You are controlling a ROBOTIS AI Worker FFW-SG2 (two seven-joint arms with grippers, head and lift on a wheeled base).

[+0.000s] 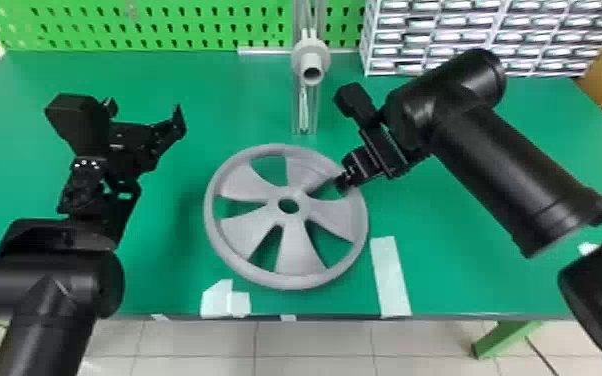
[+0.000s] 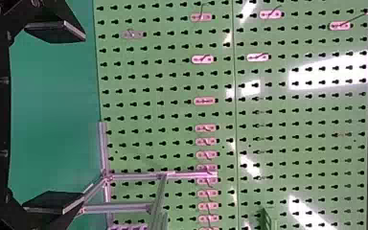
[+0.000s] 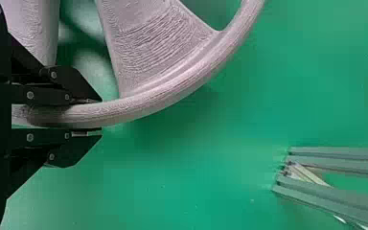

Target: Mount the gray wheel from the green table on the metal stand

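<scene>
The gray wheel (image 1: 295, 250) is round all over, its middle hole facing up toward my head, near the metal stand (image 1: 296, 110). My right gripper (image 1: 343, 185) has its jaws pinching and partly hiding the rim. I can't tell if the wheel touches the worktop (image 1: 490, 210). My left gripper (image 1: 145, 113), over the worktop, has its jaws spread.

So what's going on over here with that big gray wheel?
The robot's right gripper has the gray wheel by its rim, one finger on each side. The left gripper is open and empty, off to the wheel's left. The wheel isn't mounted yet; the metal stand is just beyond it.
</scene>
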